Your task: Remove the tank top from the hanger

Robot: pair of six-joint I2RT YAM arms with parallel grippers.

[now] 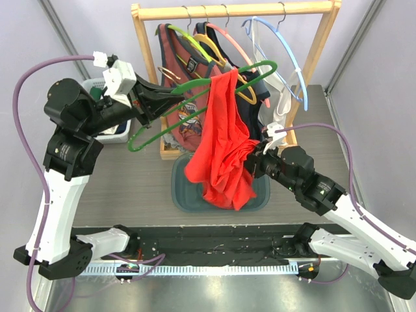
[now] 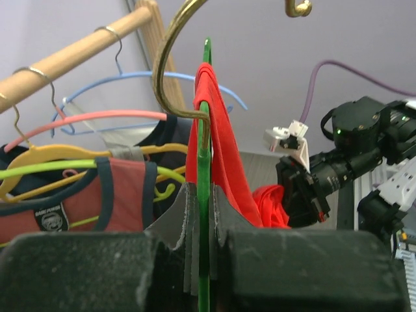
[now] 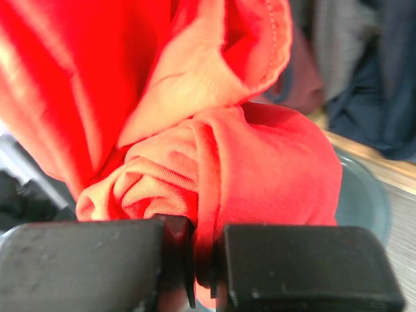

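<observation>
The red tank top (image 1: 222, 146) hangs by one strap over the right end of a green hanger (image 1: 159, 133), which is held off the rack and tilted. My left gripper (image 1: 170, 97) is shut on the green hanger (image 2: 207, 214), its grey pads pressed against the bar. The red strap (image 2: 218, 130) drapes over that bar just beyond the pads. My right gripper (image 1: 255, 158) is shut on a bunched fold of the tank top (image 3: 214, 162), low on its right side. The garment's bottom hangs over a dark teal basin (image 1: 260, 195).
A wooden rack (image 1: 234, 11) at the back holds several hangers, among them a lime-green one carrying a maroon and navy top (image 1: 185, 62), a pink one and a light blue one (image 1: 286, 49). A white bin (image 1: 120, 133) sits at the left.
</observation>
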